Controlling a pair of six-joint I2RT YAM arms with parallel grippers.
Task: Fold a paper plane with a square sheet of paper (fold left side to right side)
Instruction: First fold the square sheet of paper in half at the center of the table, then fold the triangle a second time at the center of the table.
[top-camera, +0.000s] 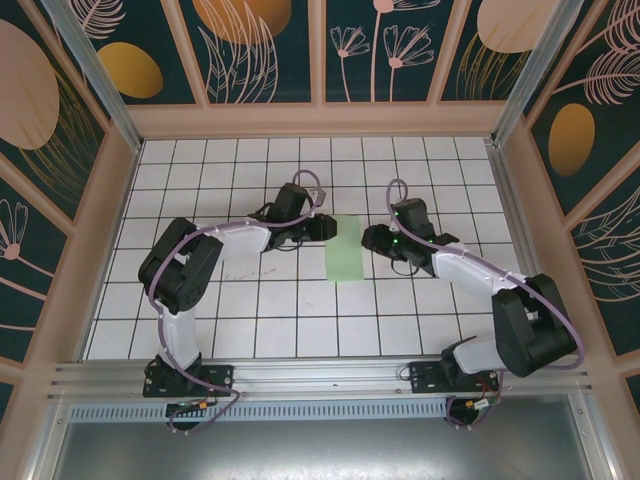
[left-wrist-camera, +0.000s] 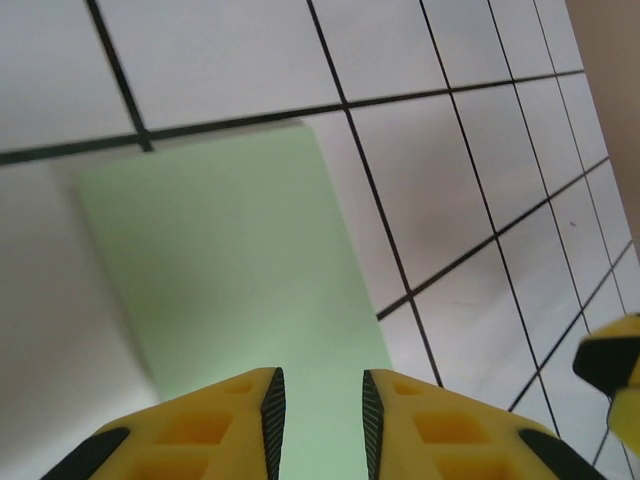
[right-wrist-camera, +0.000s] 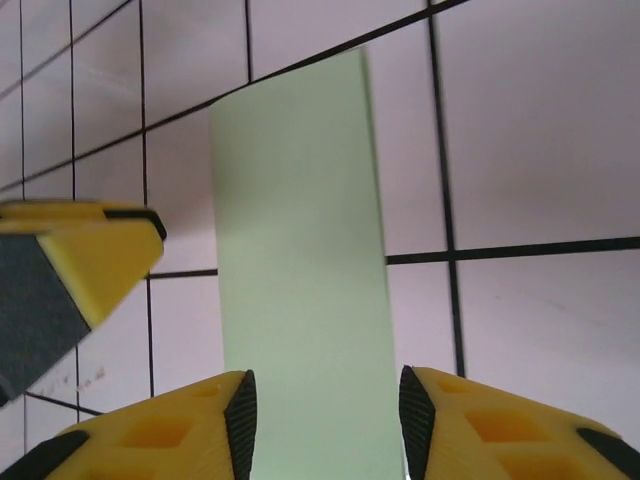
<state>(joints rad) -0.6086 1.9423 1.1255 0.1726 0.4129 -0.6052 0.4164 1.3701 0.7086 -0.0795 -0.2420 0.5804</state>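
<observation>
The square sheet of paper (top-camera: 343, 248) lies flat on the tiled table as a narrow, upright pale green rectangle, folded over on itself. My left gripper (top-camera: 325, 228) is at the paper's upper left edge. In the left wrist view, the left gripper (left-wrist-camera: 323, 420) stands open by a narrow gap, low over the paper (left-wrist-camera: 230, 260). My right gripper (top-camera: 368, 238) is at the paper's right edge. The right wrist view shows it (right-wrist-camera: 327, 420) open wider, with the paper (right-wrist-camera: 300, 250) showing between the fingers. The paper is not a plane yet.
The white tiled table (top-camera: 250, 310) is boxed in by wooden walls (top-camera: 320, 118). The left gripper's finger (right-wrist-camera: 70, 270) shows beside the paper in the right wrist view. The right gripper's fingertip (left-wrist-camera: 615, 365) is at the edge of the left wrist view.
</observation>
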